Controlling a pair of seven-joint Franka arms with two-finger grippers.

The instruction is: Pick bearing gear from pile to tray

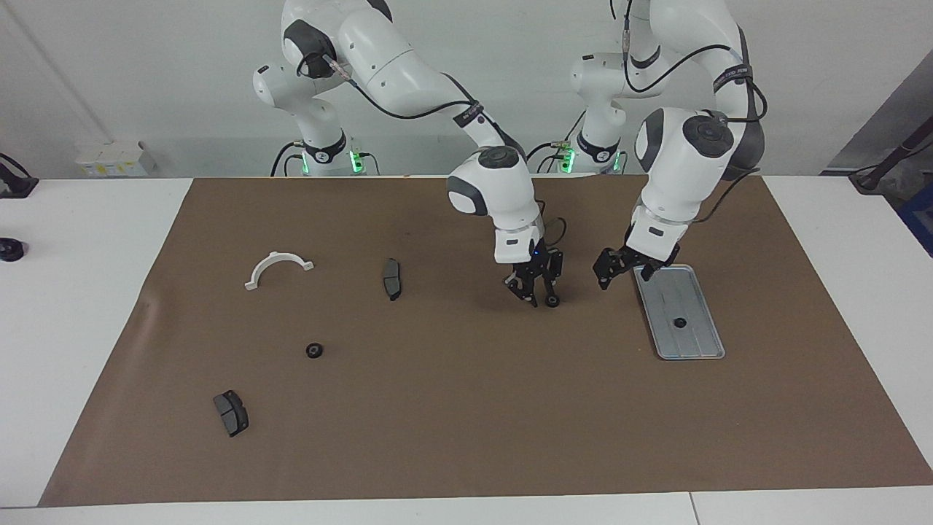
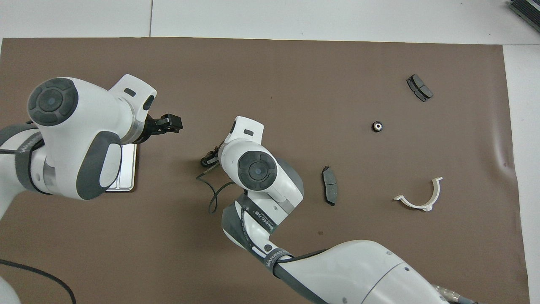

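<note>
White table [image 1: 87, 240] carries a brown mat [image 1: 452, 408]. Plain pale wall [image 1: 146, 73] rises at the robots' end.

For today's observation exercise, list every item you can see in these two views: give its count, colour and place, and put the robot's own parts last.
Tray: one, silver-grey, toward the left arm's end of the mat.
Bearing gear: one, black, lying in the tray.
Second bearing gear: one, black, on the mat toward the right arm's end.
Brake pads: two, dark grey; one nearer the robots, one farthest from them.
Half-ring bracket: one, white, beside the nearer pad.
Mat: one, brown, covering the table.
Left gripper: black, raised beside the tray.
Right gripper: black, over bare mat.
</note>
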